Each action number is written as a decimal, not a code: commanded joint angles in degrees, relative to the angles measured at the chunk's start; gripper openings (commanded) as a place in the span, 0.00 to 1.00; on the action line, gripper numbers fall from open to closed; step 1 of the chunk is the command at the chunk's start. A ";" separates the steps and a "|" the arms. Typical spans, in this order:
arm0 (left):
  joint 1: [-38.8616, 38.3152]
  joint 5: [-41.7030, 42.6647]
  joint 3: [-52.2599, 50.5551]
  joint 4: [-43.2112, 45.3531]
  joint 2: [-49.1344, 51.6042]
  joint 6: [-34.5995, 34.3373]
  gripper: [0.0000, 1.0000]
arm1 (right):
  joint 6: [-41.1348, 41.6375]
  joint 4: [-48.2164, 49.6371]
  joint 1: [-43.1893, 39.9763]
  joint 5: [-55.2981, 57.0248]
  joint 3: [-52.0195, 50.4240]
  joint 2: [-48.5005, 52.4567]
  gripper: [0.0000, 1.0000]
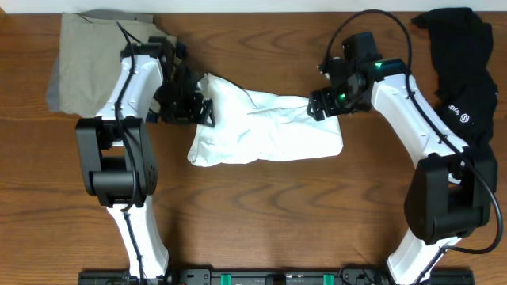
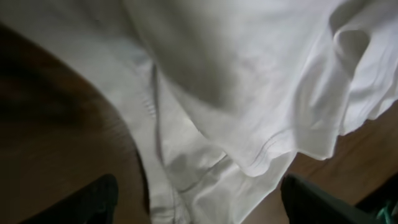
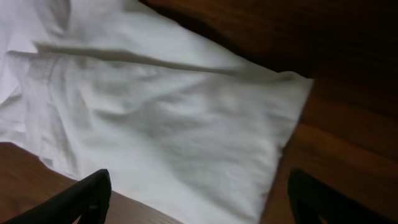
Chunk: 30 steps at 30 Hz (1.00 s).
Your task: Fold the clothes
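Your white T-shirt (image 1: 265,127) lies between the 2 grippers as a rumpled, roughly gathered bundle, not yet neat. The left gripper (image 1: 198,109) and right gripper (image 1: 323,105) are both spread wide, pinching nothing, so squaring folds likely remain.

Wooden table (image 1: 261,222): dark brown, pronounced grain, surface sound. Pale strip (image 1: 253,4) visible beyond its far edge. Black rail (image 1: 198,276) along the near edge. Lighting even; shadows soft.
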 commanded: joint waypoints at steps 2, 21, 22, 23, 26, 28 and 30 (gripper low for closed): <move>0.04 1.22 -3.63 2.71 0.87 4.66 0.88 | -0.96 -0.17 -0.63 0.63 1.14 -1.31 0.88; -1.77 10.43 -12.37 14.88 0.90 4.59 0.75 | -1.36 -0.31 -0.66 1.03 1.14 -1.31 0.89; -2.10 10.45 -12.44 14.91 0.90 4.11 0.68 | -1.36 -0.31 -0.66 1.03 1.14 -1.31 0.89; -2.34 10.47 -12.44 14.91 0.90 3.69 0.63 | -1.36 -0.28 -0.66 1.03 1.14 -1.31 0.89; -3.56 10.45 -12.46 14.88 0.90 2.82 0.36 | -1.36 -0.28 -0.66 1.03 1.14 -1.31 0.89; -4.39 10.45 -12.46 14.86 0.90 2.80 0.12 | -1.33 -0.31 -0.66 1.05 1.14 -1.31 0.88; -4.63 10.34 -12.44 14.86 0.87 1.16 0.06 | -0.63 -0.39 -0.66 1.05 1.14 -1.31 0.84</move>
